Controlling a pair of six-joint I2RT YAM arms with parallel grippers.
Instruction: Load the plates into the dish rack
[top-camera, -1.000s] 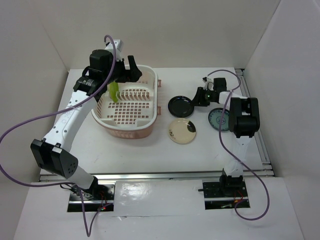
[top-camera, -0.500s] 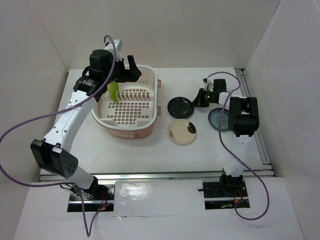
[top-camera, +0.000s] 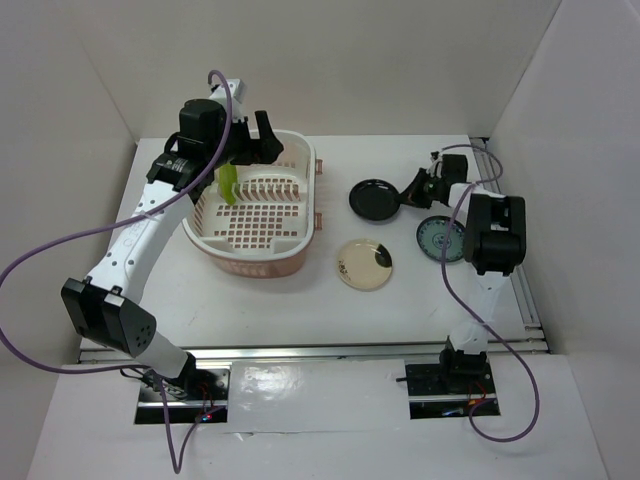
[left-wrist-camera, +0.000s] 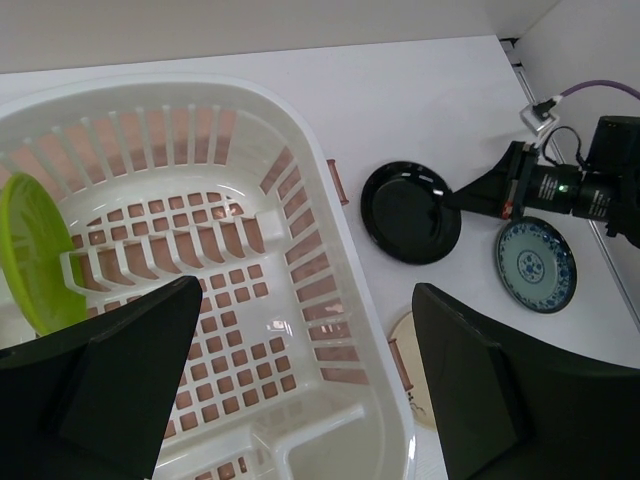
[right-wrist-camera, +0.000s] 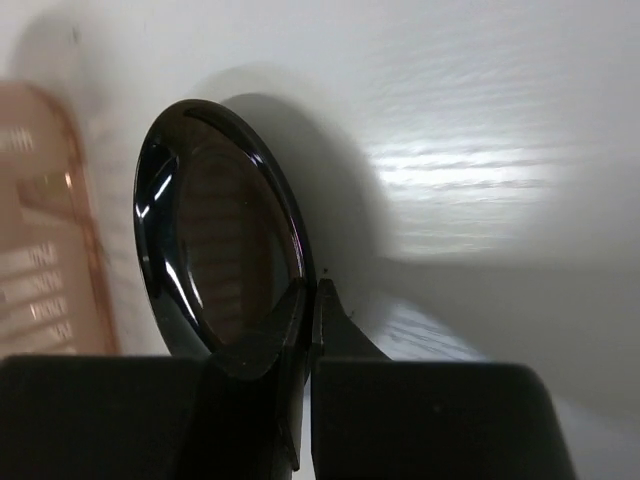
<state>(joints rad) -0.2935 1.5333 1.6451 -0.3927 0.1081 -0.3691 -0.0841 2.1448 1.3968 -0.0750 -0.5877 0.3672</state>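
Note:
The dish rack (top-camera: 300, 195) stands at the left-centre of the table, white slotted walls on a salmon base. The lime green plate (top-camera: 228, 184) stands upright among its dividers, also in the left wrist view (left-wrist-camera: 30, 250). My left gripper (top-camera: 262, 135) hovers open and empty over the rack's far end. My right gripper (top-camera: 408, 190) is shut on the rim of the glossy black plate (top-camera: 374, 198), holding it tilted off the table; the wrist view shows the pinched rim (right-wrist-camera: 230, 230). The cream plate (top-camera: 364, 263) and the teal-blue plate (top-camera: 440, 238) lie flat on the table.
White walls enclose the table on the left, back and right. A metal rail (top-camera: 520, 270) runs along the right edge. Purple cables loop from both arms.
My right gripper has lifted the black plate by its rim and carried it up and to the right. The left arm has not moved.

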